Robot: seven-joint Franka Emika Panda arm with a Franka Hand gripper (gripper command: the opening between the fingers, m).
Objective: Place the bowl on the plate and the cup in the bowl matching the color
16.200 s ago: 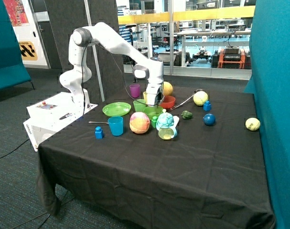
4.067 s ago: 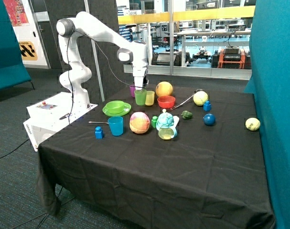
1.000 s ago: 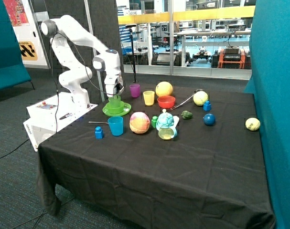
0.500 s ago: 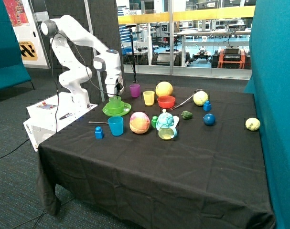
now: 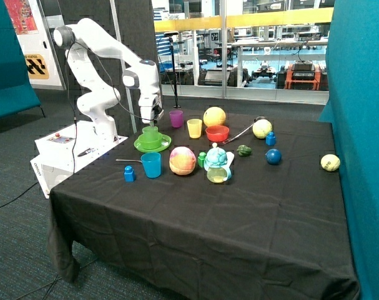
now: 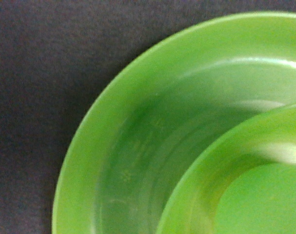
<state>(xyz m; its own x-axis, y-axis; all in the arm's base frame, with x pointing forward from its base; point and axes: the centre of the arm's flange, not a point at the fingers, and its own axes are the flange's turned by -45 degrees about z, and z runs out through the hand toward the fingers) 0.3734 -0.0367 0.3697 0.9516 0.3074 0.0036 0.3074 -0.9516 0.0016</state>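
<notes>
Looking at the black-clothed table (image 5: 239,206) first, we're seeing the gripper (image 5: 154,116) hanging right over the green stack near the back corner. Directly under it the plate (image 5: 139,145) is sitting flat on the cloth, the bowl (image 5: 151,142) is resting on the plate, and the cup (image 5: 150,132) is standing upright in the bowl, just below the fingertips and not touching them as far as we can tell. We honestly can't tell how wide the gripper is standing. Just past it, the purple cup (image 5: 176,119) and yellow cup (image 5: 194,128) are standing.
</notes>
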